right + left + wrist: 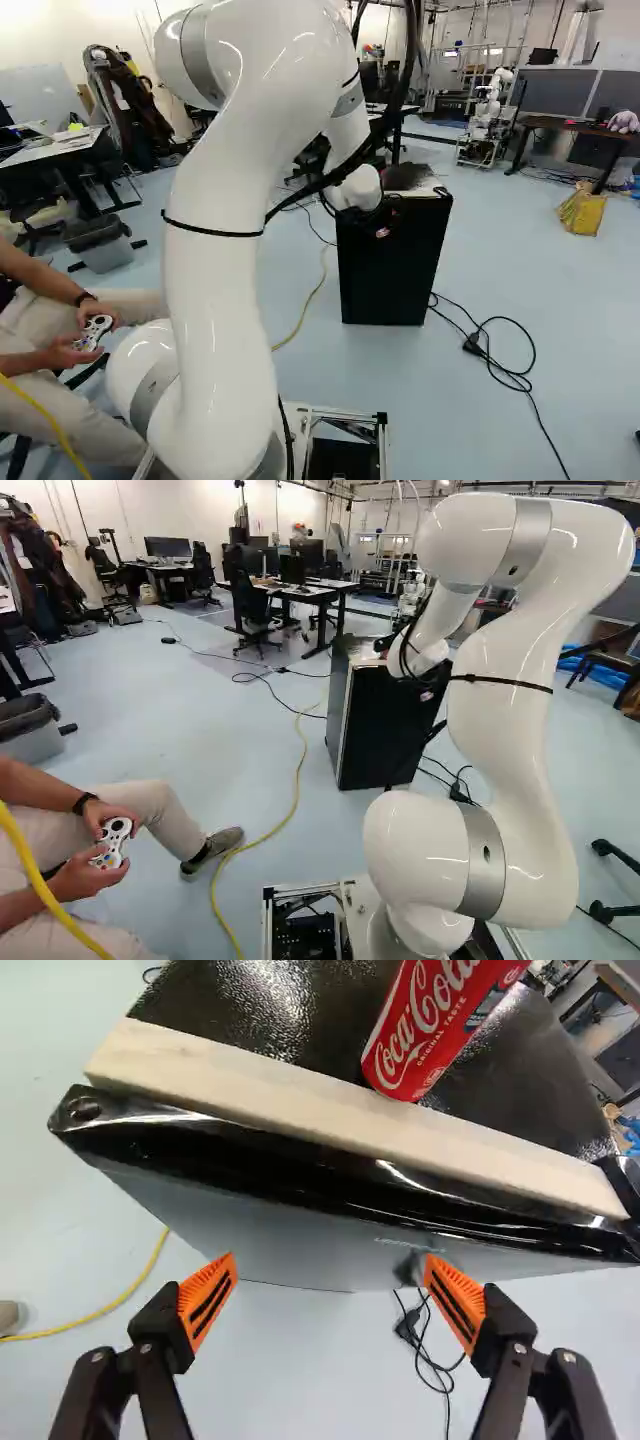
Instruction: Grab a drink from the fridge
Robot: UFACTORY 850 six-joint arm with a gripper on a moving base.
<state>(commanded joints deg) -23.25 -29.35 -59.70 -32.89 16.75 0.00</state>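
Claw (384, 230) spread; can (432, 1028) stands upright on fridge (388, 285).

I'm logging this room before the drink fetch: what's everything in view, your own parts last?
Fridge: one, black, on the floor ahead of the arm
Can: one, red, on the fridge top
Strip: one, pale wood, along the fridge top's edge
Yellow cable: one, yellow, floor left of the fridge
Black cables: several, black, floor around the fridge
Game controller: one, white, left of the left base view
Bin: one, grey, left of the right base view
Bag: one, yellow, right of the right base view
Desks, chairs: several, mostly dark, background
Another robot: one, white, background
Arm: one, white, rising from the base
Gripper: one, black, orange pads, open beside the strip's edge
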